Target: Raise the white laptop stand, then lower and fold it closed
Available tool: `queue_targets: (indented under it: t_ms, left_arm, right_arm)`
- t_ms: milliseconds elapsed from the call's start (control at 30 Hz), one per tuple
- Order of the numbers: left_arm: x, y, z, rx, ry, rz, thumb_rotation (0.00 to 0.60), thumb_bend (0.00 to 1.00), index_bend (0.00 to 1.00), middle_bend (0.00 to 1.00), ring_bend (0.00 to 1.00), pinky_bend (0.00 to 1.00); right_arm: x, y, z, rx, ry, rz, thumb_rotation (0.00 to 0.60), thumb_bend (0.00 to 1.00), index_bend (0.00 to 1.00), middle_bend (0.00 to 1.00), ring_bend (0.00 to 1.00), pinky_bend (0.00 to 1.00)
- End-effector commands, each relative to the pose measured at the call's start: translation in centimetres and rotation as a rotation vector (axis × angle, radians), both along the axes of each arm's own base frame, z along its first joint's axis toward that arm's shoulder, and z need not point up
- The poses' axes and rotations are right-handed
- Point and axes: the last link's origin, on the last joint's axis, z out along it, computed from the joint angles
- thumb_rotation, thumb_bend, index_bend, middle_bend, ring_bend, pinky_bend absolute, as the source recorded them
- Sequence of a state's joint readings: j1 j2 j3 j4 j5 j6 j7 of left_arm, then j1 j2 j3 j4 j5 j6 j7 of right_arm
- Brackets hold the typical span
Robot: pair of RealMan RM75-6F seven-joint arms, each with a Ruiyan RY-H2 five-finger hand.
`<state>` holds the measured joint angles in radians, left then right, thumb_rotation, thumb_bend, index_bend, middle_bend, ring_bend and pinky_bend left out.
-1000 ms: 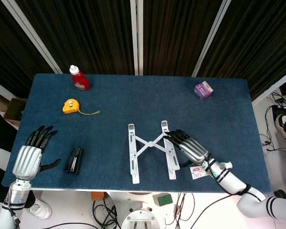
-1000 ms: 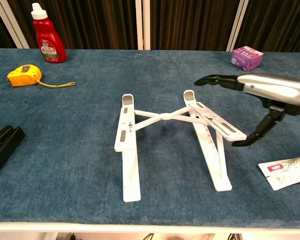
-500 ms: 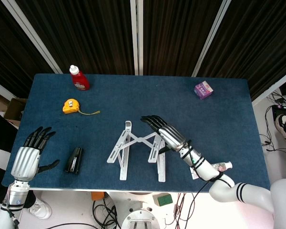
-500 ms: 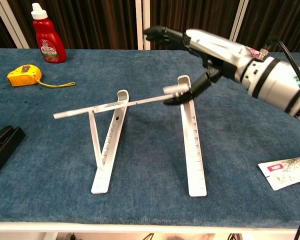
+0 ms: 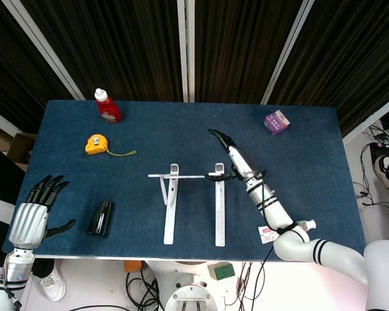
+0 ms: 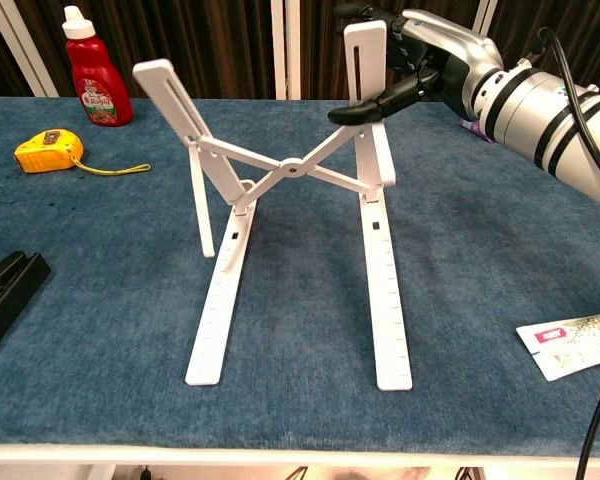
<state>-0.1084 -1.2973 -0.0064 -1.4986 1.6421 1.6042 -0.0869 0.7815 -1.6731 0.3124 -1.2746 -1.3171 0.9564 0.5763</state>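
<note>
The white laptop stand stands raised at mid-table, its upper arms tilted steeply up and its two base rails flat on the blue table. My right hand grips the top of the stand's right upper arm, with the thumb in front of it and the fingers behind. From above, the right hand reaches over the stand's far end. My left hand hovers at the table's near-left edge, fingers spread, holding nothing; the chest view does not show it.
A red sauce bottle and a yellow tape measure sit at the far left. A black stapler lies near my left hand. A purple box is at the far right. A printed card lies at the near right edge.
The stand went from lying flat to steeply raised. My right hand lifted its right upper arm up and away from me. The left hand drew back slightly toward the table edge.
</note>
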Motion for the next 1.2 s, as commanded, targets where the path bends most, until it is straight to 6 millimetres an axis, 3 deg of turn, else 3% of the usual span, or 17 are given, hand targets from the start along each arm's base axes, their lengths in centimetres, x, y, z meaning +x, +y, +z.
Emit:
queue_targets:
  t_ms: [33,400,767,967,1200]
  left_arm:
    - [-0.1,-0.1,0.0,0.0,-0.001,0.002,0.6,0.07,0.17,0.11,0.04,0.15]
    - [-0.1,-0.1,0.0,-0.001,0.002,0.002,0.6,0.07,0.17,0.11,0.04,0.15]
    - [-0.1,-0.1,0.0,0.0,0.003,0.003,0.6,0.07,0.17,0.11,0.04,0.15]
    - [0.0,0.0,0.1,0.001,0.004,0.0,0.6,0.07,0.17,0.11,0.04,0.15]
    - [0.3,0.3,-0.2,-0.008,0.005,-0.007,0.6,0.07,0.17,0.11,0.04,0.15]
  right_arm:
    - [-0.4,-1.6,-0.3,0.018,-0.033,-0.087,0.6,0.03,0.0,0.07,0.0,0.0]
    - [-1.5,-4.3,-0.8,-0.016,-0.007,-0.205,0.6,0.03,0.0,0.07,0.0,0.0]
    - [-3.2,-2.9,-0.6,0.075,0.075,-0.169,0.6,0.01,0.0,0.06,0.0,0.0]
    - [-3.4,-3.2,-0.1,0.057,0.168,-0.153,0.6,0.0,0.0,0.06,0.0,0.0]
    - [-2.6,-4.0,-1.0,0.041,0.202,-0.166,0.6,0.0,0.0,0.06,0.0,0.0]
